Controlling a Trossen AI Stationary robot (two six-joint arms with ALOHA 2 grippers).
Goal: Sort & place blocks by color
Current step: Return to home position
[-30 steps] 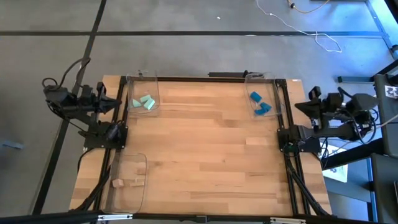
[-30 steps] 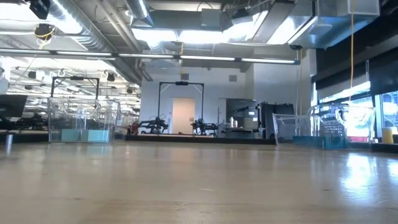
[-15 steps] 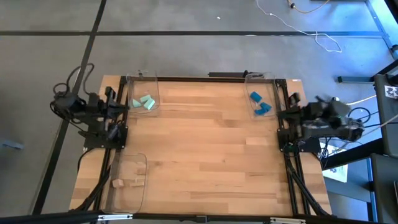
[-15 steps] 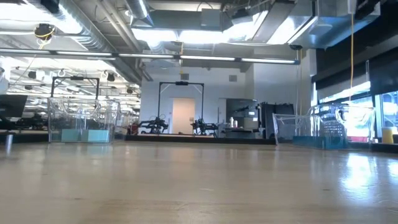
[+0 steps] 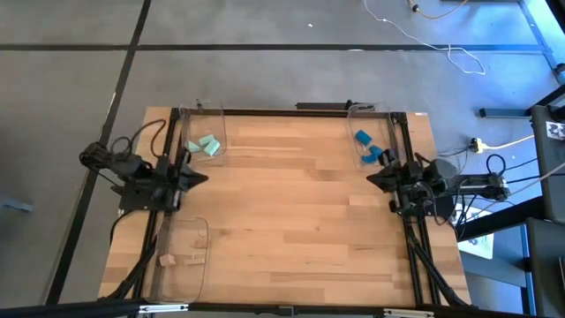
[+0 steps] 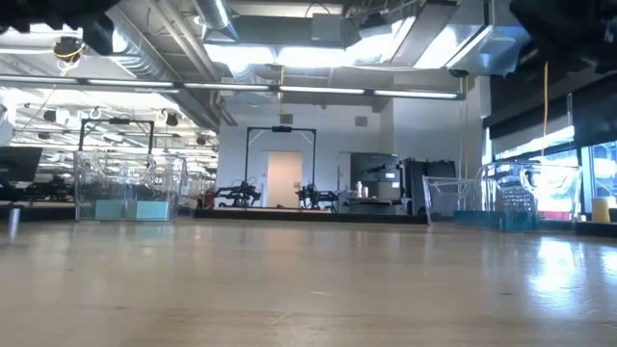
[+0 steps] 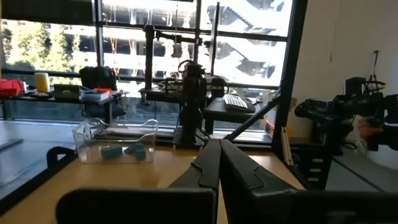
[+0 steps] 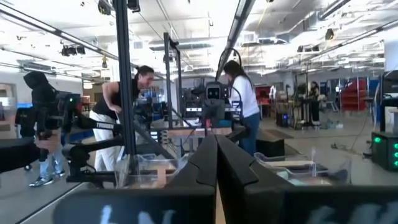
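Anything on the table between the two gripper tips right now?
No. In the high view only bare wooden table lies between the left gripper and the right gripper.

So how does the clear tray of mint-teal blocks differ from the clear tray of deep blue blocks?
Contents: the left clear plastic tray holds only mint-teal blocks; the right clear plastic tray holds only deep blue blocks. Place: the mint tray lies near the shut left gripper, the blue tray near the shut right gripper. Shared: both are see-through and sit at the same table edge.
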